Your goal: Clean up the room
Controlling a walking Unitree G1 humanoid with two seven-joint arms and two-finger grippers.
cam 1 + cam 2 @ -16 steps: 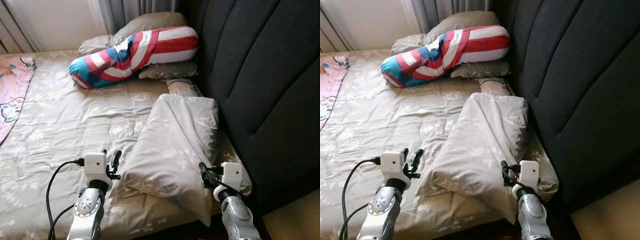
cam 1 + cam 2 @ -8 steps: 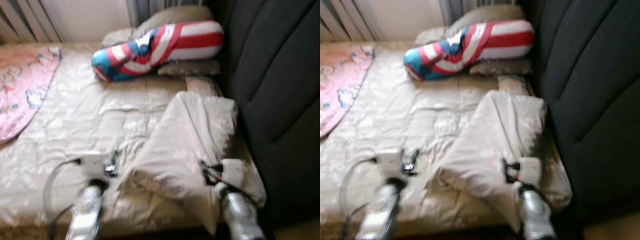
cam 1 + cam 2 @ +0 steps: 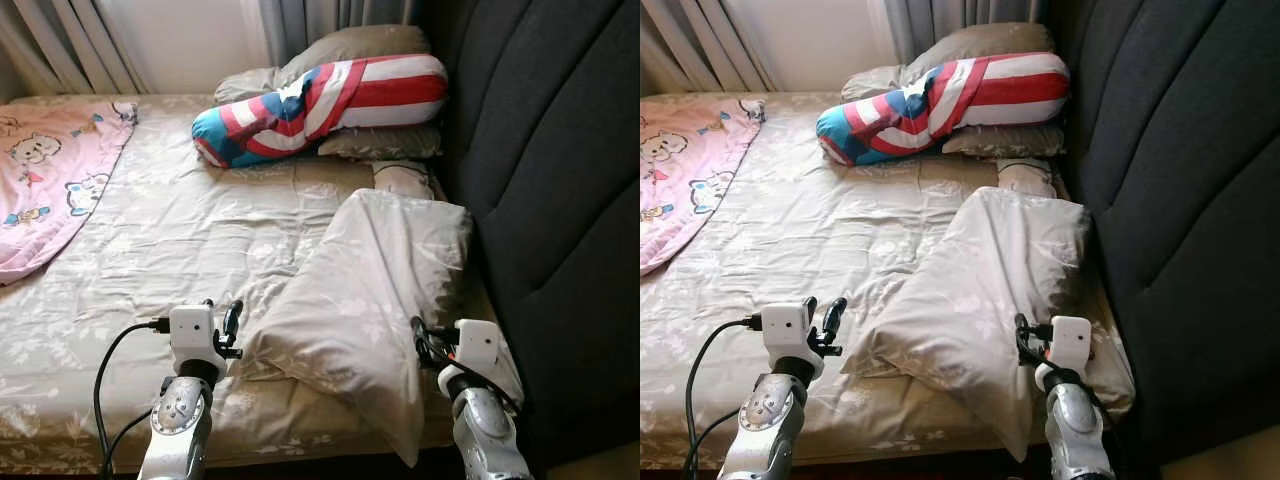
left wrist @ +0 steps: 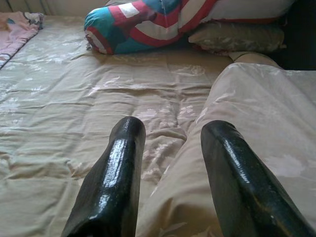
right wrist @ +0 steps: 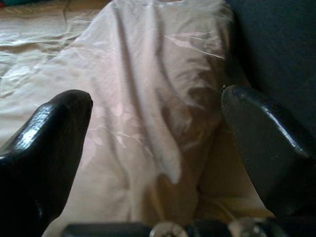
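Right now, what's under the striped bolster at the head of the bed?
The striped bolster lies on a flat beige pillow and leans against a second one behind it. The sheet runs beneath. Anything further underneath is covered.

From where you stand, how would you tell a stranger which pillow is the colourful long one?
Start at the dark padded headboard along the bed's right side and follow it to the far corner by the curtains. There the bolster pillow lies across a beige pillow. It alone is a long roll with red and white stripes, a blue end and a white star; its neighbours are beige.
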